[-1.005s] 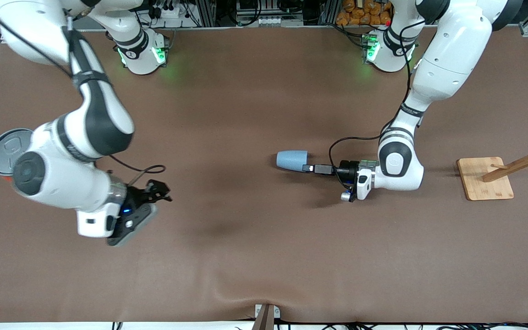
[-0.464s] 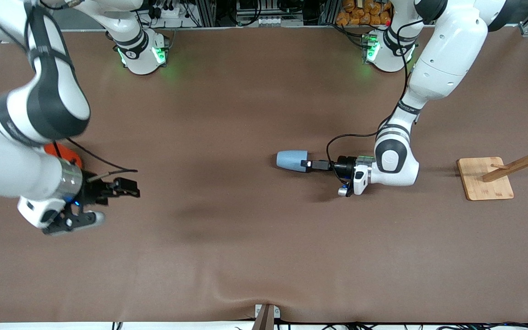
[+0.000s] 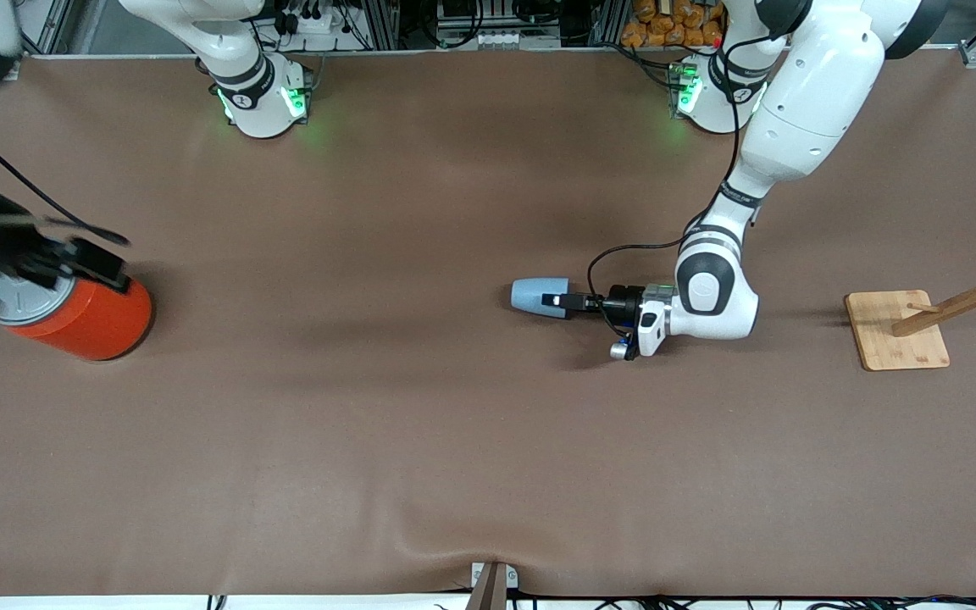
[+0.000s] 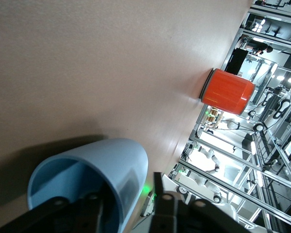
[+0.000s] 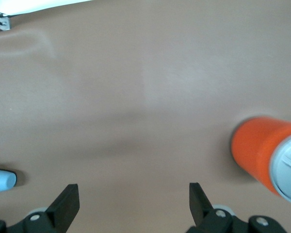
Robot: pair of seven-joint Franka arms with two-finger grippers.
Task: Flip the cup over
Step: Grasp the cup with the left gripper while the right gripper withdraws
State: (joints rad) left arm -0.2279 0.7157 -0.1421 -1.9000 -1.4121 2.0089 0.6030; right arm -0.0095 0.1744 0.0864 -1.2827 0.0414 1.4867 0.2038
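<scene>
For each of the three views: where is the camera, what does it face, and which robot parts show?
Front view: high across the table, facing both bases; shows both arms, the cup, the orange can.
Left wrist view: on the left arm, facing the cup's mouth; left gripper shows.
Right wrist view: above the table; open right gripper shows.
All share cup and can.

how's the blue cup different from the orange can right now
The cup lies on its side, light blue and small, with the left claw at its rim, one finger inside; the can stands upright, orange, much bigger, grey-lidded, under the open right claw. Both sit on the brown table.
</scene>
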